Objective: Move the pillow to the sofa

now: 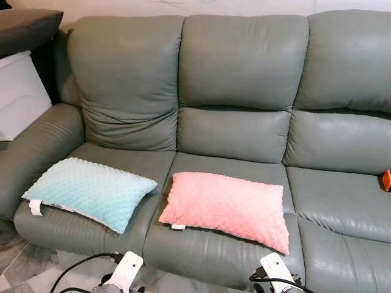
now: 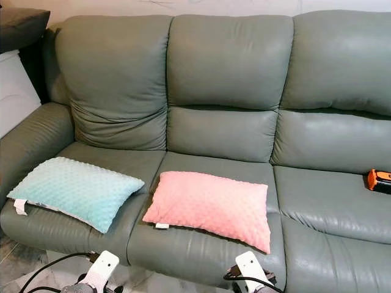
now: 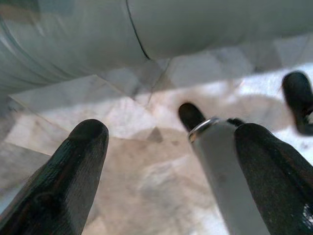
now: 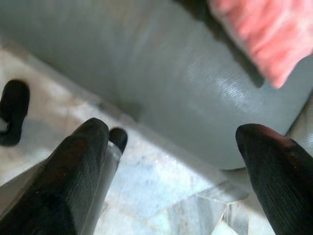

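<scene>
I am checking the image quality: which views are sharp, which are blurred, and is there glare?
Left eye view: sharp and evenly lit, soft sheen on the sofa, pink pillow crisp. Left wrist view: blurred floor, left gripper fingers soft. Right wrist view: blurred, a glare streak on the sofa front, right gripper out of focus.

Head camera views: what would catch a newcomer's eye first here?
Two dimpled pillows lie side by side on the grey-green leather sofa: a mint pillow on the left seat and a pink pillow on the middle seat. An orange object sits on the right seat. Both grippers, left gripper and right gripper, hang open above the tiled floor.
</scene>
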`<state>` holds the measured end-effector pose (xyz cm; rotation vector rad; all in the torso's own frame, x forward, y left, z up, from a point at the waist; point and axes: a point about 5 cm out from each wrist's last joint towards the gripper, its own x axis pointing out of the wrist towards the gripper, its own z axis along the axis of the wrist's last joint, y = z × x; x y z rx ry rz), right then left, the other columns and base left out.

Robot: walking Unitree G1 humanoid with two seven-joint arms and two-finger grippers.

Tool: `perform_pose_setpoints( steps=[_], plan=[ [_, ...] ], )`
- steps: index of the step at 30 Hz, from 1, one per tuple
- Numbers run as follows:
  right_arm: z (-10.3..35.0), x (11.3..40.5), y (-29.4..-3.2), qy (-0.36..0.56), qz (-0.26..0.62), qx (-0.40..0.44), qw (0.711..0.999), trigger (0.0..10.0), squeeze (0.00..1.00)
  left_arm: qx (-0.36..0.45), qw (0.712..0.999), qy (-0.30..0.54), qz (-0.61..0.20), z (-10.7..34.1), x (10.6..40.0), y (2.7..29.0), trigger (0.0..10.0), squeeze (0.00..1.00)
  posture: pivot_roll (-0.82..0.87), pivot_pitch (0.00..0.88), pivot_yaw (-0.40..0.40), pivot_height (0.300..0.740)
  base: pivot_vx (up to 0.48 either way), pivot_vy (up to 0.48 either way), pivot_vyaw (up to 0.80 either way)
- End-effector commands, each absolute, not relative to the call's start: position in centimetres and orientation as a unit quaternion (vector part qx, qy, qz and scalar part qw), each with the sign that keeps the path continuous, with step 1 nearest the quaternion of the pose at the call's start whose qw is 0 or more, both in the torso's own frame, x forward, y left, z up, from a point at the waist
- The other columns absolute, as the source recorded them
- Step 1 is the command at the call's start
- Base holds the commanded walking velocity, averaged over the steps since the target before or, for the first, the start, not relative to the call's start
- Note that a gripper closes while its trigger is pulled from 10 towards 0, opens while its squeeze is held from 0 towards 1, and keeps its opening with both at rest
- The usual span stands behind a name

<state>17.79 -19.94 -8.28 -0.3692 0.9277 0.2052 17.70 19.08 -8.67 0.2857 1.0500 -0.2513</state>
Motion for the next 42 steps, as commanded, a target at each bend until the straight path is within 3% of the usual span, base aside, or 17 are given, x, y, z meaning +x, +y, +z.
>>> perform_pose_setpoints(
  steps=[1, 2, 4, 8, 9, 13, 16, 25, 29, 34, 42],
  plan=[
    [-7.8, 18.7, -19.9, 0.418, 0.078, -0.175, 0.888, 10.0, 0.0, 0.117, 0.86, 0.488, -0.09, -8.3, 18.3, 19.7, 10.0, 0.0, -0.15, 0.0, 0.057, 0.74, 0.0, 0.0, 0.0],
    [-7.8, 18.7, -19.9, 0.418, 0.078, -0.175, 0.888, 10.0, 0.0, 0.117, 0.86, 0.488, -0.09, -8.3, 18.3, 19.7, 10.0, 0.0, -0.15, 0.0, 0.057, 0.74, 0.0, 0.0, 0.0],
    [-6.5, 20.6, -20.6, 0.382, 0.035, -0.144, 0.912, 10.0, 0.0, 0.051, 0.887, 0.457, -0.042, -7.4, 19.8, 20.2, 10.0, 0.0, -0.14, 0.0, 0.043, 0.74, 0.0, 0.0, 0.0],
    [-5.2, 22.4, -21.2, 0.344, 0.023, -0.136, 0.929, 10.0, 0.0, 0.046, 0.92, 0.389, -0.013, -5.6, 22.4, 20.9, 10.0, 0.0, -0.14, 0.0, 0.031, 0.74, 0.0, 0.0, 0.0],
    [-3.9, 24.1, -21.5, 0.308, 0.011, -0.129, 0.942, 10.0, 0.0, 0.013, 0.944, 0.329, 0.006, -3.6, 25.1, 21.0, 10.0, 0.0, -0.13, 0.0, 0.015, 0.74, 0.0, 0.0, 0.0],
    [-0.6, 27.8, -20.9, 0.215, 0.007, -0.109, 0.97, 10.0, 0.0, -0.013, 0.969, 0.246, -0.009, -0.1, 29.1, 20.4, 10.0, 0.0, -0.13, 0.0, 0.013, 0.74, 0.0, 0.0, 0.0],
    [1.4, 29.4, -20.2, 0.16, 0.014, -0.099, 0.982, 10.0, 0.0, -0.003, 0.976, 0.216, -0.043, 1.4, 30.5, 19.7, 10.0, 0.0, -0.13, 0.0, 0.017, 0.74, 0.0, 0.0, 0.0],
    [4.9, 29.4, -20.5, 0.036, 0.021, -0.075, 0.996, 10.0, 0.0, 0.033, 0.987, 0.115, -0.105, 2.5, 29.5, 18.6, 10.0, 0.0, -0.15, 0.0, 0.04, 0.74, 0.0, 0.0, 0.0],
    [6.2, 27.1, -21.5, 0.002, 0.004, -0.062, 0.998, 10.0, 0.0, 0.026, 0.993, 0.065, -0.094, 3.1, 27.3, 19.0, 10.0, 0.0, -0.15, 0.0, 0.05, 0.74, 0.0, 0.0, 0.0],
    [6.2, 24.9, -22.1, 0.012, -0.025, -0.048, 0.998, 10.0, 0.0, 0.011, 0.995, 0.062, -0.078, 3.2, 25.4, 18.9, 10.0, 0.0, -0.15, 0.0, 0.051, 0.74, 0.0, 0.0, 0.0],
    [6.6, 24.3, -21.7, 0.022, -0.022, -0.043, 0.999, 10.0, 0.0, 0.019, 0.995, 0.046, -0.091, 4.6, 25.3, 18.1, 10.0, 0.0, -0.16, 0.0, 0.058, 0.74, 0.0, 0.0, 0.0]
  ],
)
